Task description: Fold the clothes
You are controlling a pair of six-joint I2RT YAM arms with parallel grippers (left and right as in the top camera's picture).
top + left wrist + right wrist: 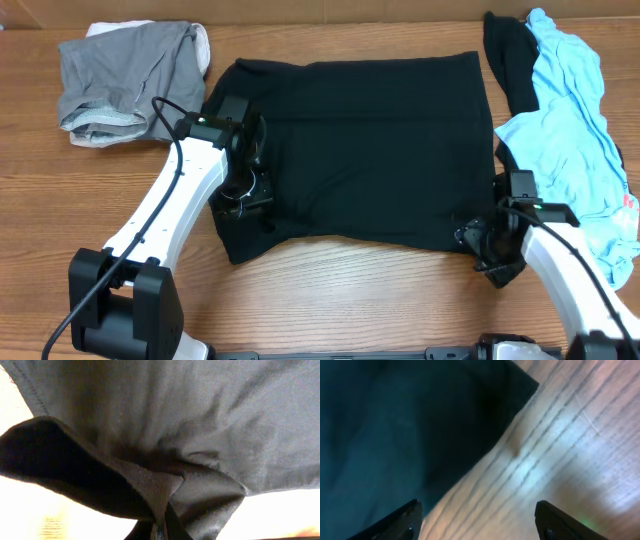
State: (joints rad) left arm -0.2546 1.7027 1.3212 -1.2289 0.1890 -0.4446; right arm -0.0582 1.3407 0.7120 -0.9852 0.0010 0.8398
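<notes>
**GRIPPER AND GARMENT STATUS**

**Left gripper.** The left gripper point(244, 192) is clamped on the flat black fabric garment point(370, 150). In the left wrist view, a fold of the black cloth gathers to a peak and runs down between the jaws at the bottom edge of the frame. The fingers themselves are barely visible there. The overhead view puts the grip point on the garment's left edge, in its robot-side half, where the cloth is rumpled.

**Right gripper.** The jaws of the right gripper point(480, 525) stand apart and hold nothing. Its two dark fingertips point(395, 522) show in the lower corners of the right wrist view, with mostly bare wood grain between them. The overhead view puts this gripper at the garment's robot-side right corner.

**Task item.** The black garment lies spread out, roughly rectangular, on the light-brown wood-grain table point(350, 300).

**Surrounding items, located from the black garment.**
- A crumpled grey fabric garment point(125, 75) lies just beside the far left corner.
- A crumpled light blue fabric garment point(570, 130) lies along the right edge.
- A dark bunched cloth point(505, 55) sits at the far right corner, beside the light blue garment.
</notes>
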